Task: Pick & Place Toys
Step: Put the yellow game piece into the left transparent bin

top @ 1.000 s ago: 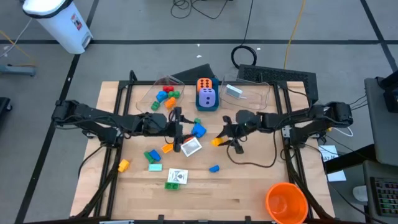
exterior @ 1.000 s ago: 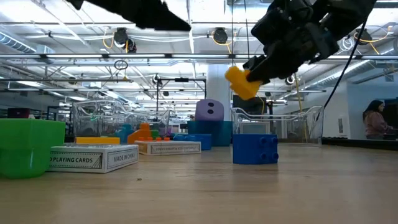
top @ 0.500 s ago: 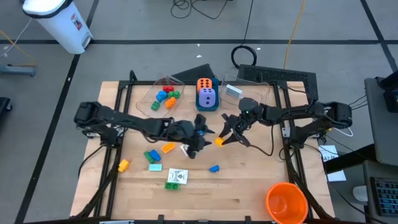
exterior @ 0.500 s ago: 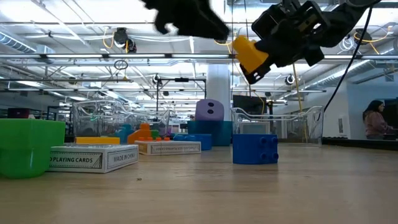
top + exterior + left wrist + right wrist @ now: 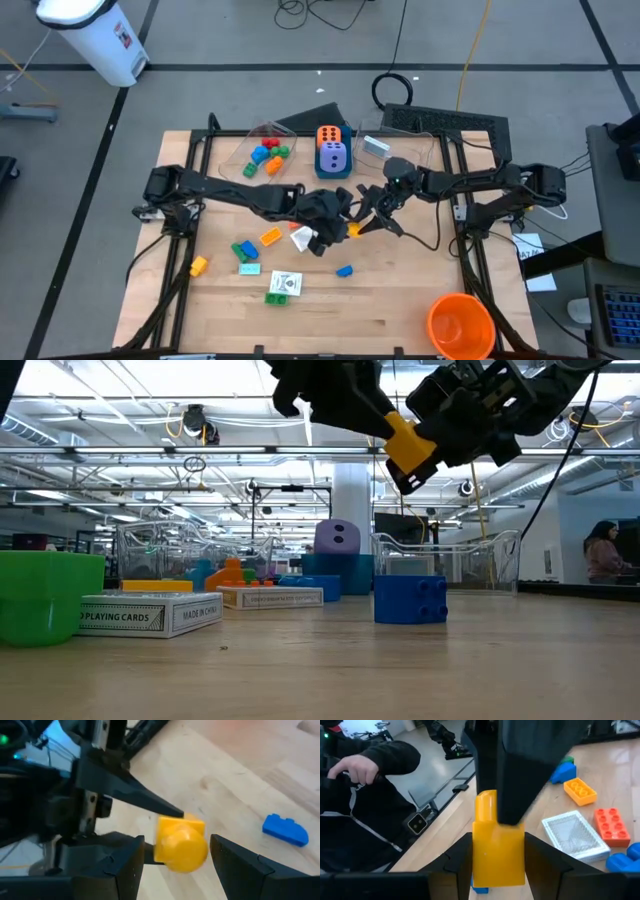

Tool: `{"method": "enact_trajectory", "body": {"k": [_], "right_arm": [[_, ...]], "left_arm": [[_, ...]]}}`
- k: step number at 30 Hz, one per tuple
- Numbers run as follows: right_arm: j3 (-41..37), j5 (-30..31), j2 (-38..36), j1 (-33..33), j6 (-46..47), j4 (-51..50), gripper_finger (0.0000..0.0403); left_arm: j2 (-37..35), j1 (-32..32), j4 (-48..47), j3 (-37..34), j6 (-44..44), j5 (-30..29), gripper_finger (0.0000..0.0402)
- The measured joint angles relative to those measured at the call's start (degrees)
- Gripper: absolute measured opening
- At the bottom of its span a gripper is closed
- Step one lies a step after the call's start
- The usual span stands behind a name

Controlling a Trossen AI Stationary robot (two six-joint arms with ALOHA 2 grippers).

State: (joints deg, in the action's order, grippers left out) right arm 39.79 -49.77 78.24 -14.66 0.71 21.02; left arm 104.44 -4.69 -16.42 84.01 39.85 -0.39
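A yellow brick [image 5: 352,229] hangs in mid-air above the table's middle, while other toys lie on the wood — an orange brick [image 5: 270,238], a blue brick [image 5: 344,270], a card [image 5: 285,284].

Wooden table [image 5: 400,300] carries scattered bricks [image 5: 245,250], cards [image 5: 284,284], orange cup [image 5: 460,326].

The high view looks straight down over the whole table [image 5: 400,310]; the low view looks level across it. Both close wrist views share the yellow brick [image 5: 181,843] mid-table.
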Motion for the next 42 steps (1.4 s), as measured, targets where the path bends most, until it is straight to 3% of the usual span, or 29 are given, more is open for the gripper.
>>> {"method": "enact_trajectory", "body": {"k": [6,14,20,27,31,42], "right_arm": [[0.0,0.0,0.0,0.0,-0.2,0.0,0.0134],[0.0,-0.3,0.0,0.0,0.1,0.4,0.0135],[0.0,-0.1,0.0,0.0,-0.2,0.5,0.0141],[0.0,-0.2,0.0,0.0,3.0,1.3,0.0193],[0.0,-3.1,0.0,-0.4,3.6,1.5,0.0219],[0.0,-4.6,-2.4,-5.6,4.5,1.6,0.0243]], "left_arm": [[-0.1,0.3,-0.2,0.0,-0.9,2.2,0.0213],[-0.1,0.3,0.0,0.0,-1.2,1.9,0.0111],[-0.1,0.3,-0.2,0.0,-0.8,1.8,0.0111],[-0.1,0.2,-0.2,0.0,-0.9,1.9,0.0119],[-0.3,0.1,-0.5,0.0,-1.6,1.9,0.0112],[-9.7,0.1,-13.4,-0.1,-8.7,1.0,0.0112]]}}
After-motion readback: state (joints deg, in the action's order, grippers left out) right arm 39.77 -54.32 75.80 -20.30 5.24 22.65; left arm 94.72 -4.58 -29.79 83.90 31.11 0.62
